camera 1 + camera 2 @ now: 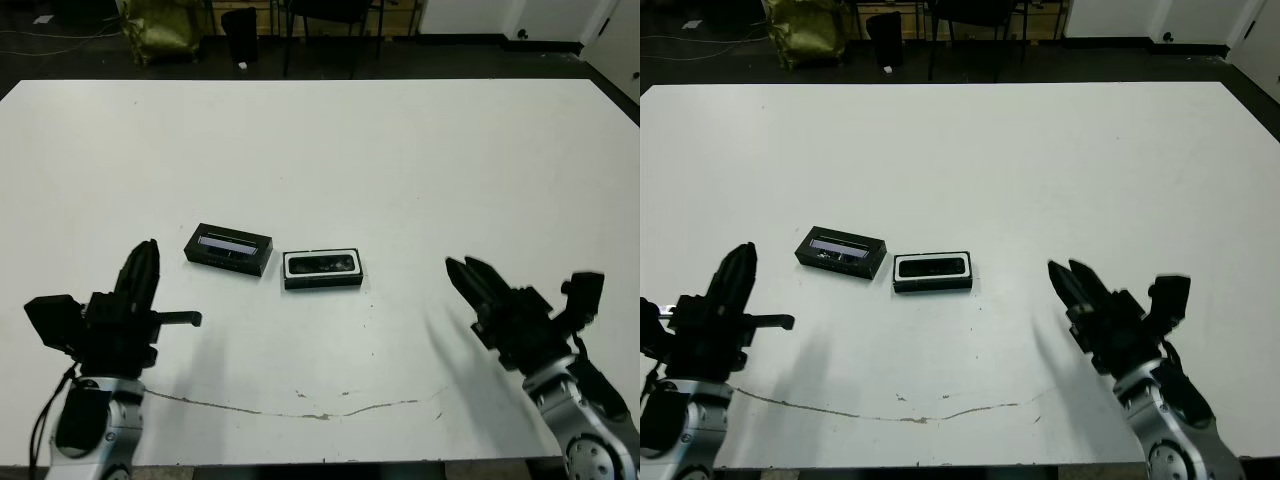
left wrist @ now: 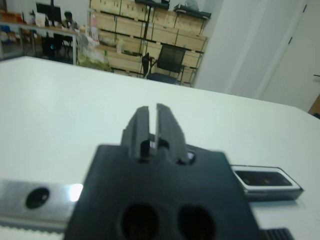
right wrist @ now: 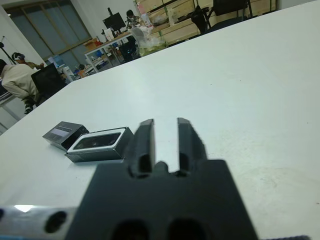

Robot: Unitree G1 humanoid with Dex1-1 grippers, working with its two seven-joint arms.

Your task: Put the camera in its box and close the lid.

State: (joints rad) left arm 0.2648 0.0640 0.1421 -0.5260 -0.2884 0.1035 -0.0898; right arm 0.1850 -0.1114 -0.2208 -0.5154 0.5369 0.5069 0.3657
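**A:** What is laid out on the counter [image 1: 400,160]?

**B:** Two small black things are seen side by side near the middle of the white surface. The box [image 1: 322,270] is placed toward the robot's right, its white lining visible as a thin rim. The camera [image 1: 323,264] is seen lying inside it, a slim dark bar filling most of the tray. The lid [image 1: 229,248] is set just beside the box, on the robot's left, apart from it and slightly angled, with its glossy strip turned upward. The box is left uncovered.

**A:** And where are the grippers?

**B:** Both are held low near the counter's near edge, well apart from the box and lid. The left gripper [image 1: 147,254] is raised at the left, its fingers [image 2: 141,125] drawn nearly together with only a thin slit between them, and nothing is held. The right gripper [image 1: 468,271] is pointed toward the middle of the counter; its fingers [image 3: 144,137] are kept a narrow gap apart, also holding nothing.

**A:** Anything else on the surface?

**B:** A thin dark crack-like line [image 1: 330,408] is seen running along the counter near the front edge.
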